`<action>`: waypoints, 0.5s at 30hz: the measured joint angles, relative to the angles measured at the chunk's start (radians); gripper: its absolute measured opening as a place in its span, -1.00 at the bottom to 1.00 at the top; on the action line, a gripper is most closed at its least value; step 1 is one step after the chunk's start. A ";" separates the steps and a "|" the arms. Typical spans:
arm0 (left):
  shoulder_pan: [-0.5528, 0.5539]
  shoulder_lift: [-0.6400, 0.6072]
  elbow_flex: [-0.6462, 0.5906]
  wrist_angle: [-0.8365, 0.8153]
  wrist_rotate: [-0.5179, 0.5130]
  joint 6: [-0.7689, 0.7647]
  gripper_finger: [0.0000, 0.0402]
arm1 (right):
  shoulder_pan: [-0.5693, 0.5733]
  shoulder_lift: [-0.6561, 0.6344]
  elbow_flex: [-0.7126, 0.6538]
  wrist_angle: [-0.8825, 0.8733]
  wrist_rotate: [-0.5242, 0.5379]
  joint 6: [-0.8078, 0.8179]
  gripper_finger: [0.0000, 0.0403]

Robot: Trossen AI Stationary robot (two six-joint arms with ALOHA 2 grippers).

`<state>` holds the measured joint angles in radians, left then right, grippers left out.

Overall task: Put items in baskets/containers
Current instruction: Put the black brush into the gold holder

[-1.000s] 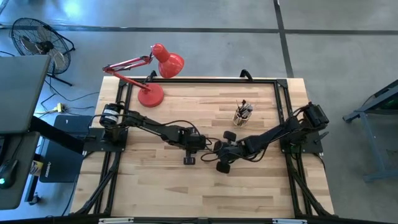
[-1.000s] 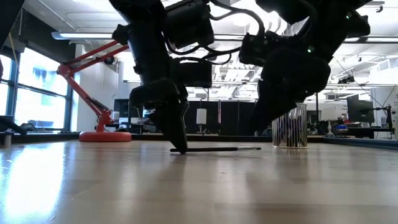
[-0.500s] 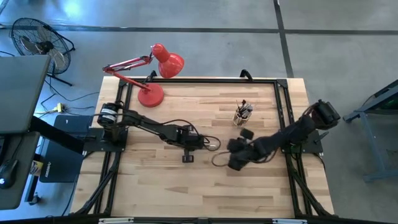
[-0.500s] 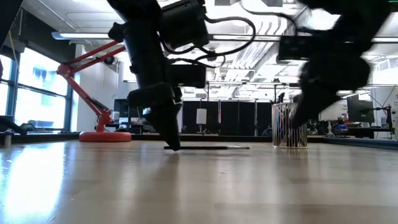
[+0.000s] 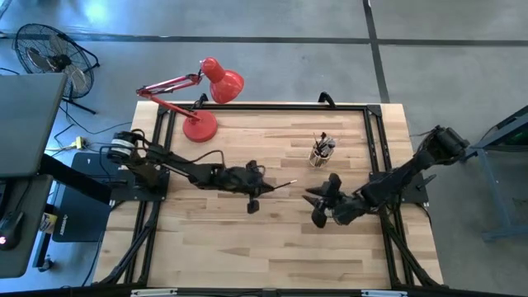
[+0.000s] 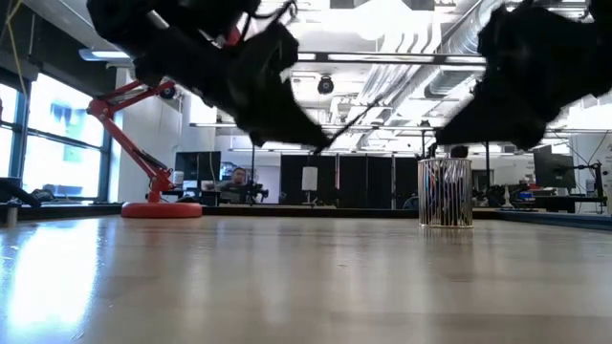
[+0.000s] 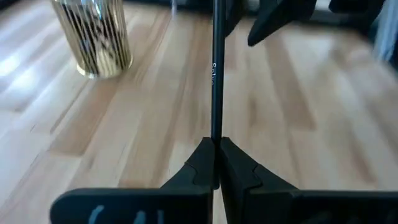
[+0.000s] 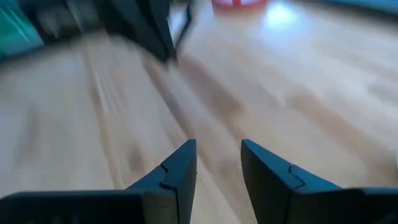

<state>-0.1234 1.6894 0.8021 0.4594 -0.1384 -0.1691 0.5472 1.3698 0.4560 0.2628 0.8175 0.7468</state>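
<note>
Brush (image 7: 216, 87) now lifted off the table, clamped in left pincer (image 7: 216, 163); right pincer (image 8: 217, 163) retreated, fingers apart.

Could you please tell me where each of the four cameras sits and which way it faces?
High view: overhead, looking straight down; both dark arms, wooden table, red desk lamp.
Low view: table height, looking level across to the room; both arms overhead.
Left wrist view: behind the left gripper, shut on a thin dark makeup brush, facing the gold wire cup.
Right wrist view: behind the open right gripper, facing the tabletop.
Shared: high and left wrist views show cup and brush.
</note>
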 joint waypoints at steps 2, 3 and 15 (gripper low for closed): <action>0.000 0.001 -0.005 0.076 0.015 -0.013 -1.00 | -0.003 -0.012 -0.035 0.179 0.048 -0.088 -0.41; 0.000 0.002 -0.004 0.112 0.025 -0.019 -1.00 | -0.004 -0.015 -0.049 0.255 0.067 -0.134 -0.41; 0.000 0.001 0.001 0.317 0.017 -0.110 -1.00 | -0.070 -0.020 -0.071 0.809 0.067 -0.501 -0.41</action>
<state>-0.1238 1.6905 0.8031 0.7765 -0.1215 -0.2787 0.4775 1.3499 0.3851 1.0717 0.8844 0.2457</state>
